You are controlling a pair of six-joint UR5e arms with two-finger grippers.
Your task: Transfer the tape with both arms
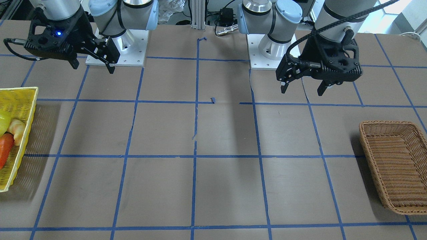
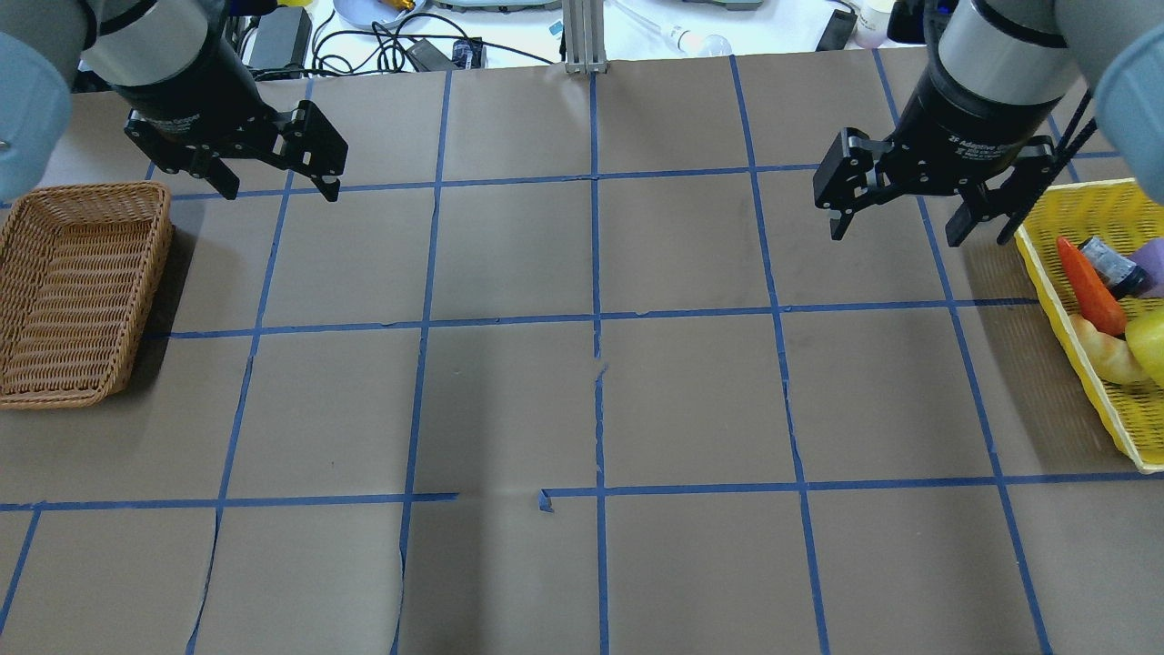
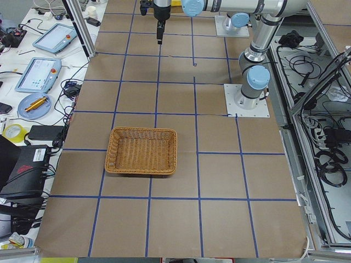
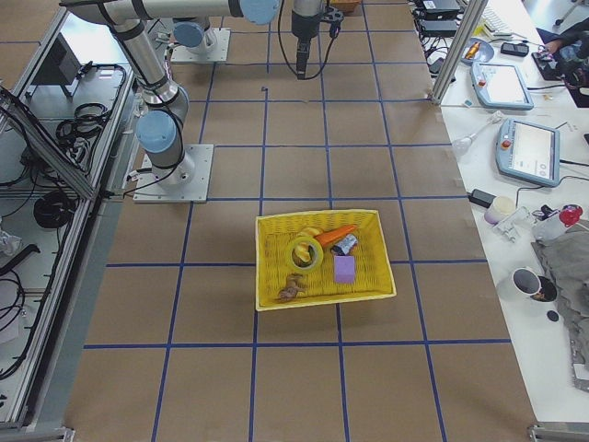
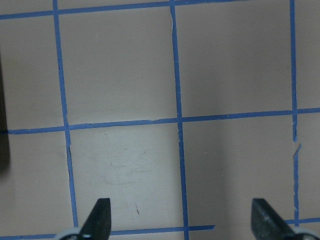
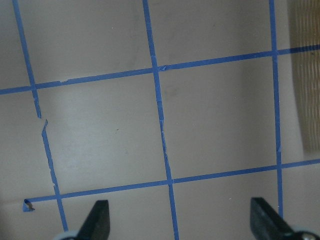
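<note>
The yellow tape roll (image 4: 304,251) lies in the yellow basket (image 4: 317,216), on the robot's right side of the table. My left gripper (image 2: 279,191) hangs open and empty above the table, beside the wicker basket's far corner. It also shows in the front-facing view (image 1: 302,91) and in the left wrist view (image 5: 181,215), with only bare paper between the fingers. My right gripper (image 2: 895,235) is open and empty, just left of the yellow basket (image 2: 1059,318). It also shows in the front-facing view (image 1: 93,67) and in the right wrist view (image 6: 180,215).
An empty wicker basket (image 2: 86,189) stands at the table's left edge. The yellow basket (image 1: 18,89) also holds a carrot (image 2: 1089,287), a purple block (image 4: 344,268) and other small items. Blue tape lines (image 2: 596,273) form a grid on the brown paper.
</note>
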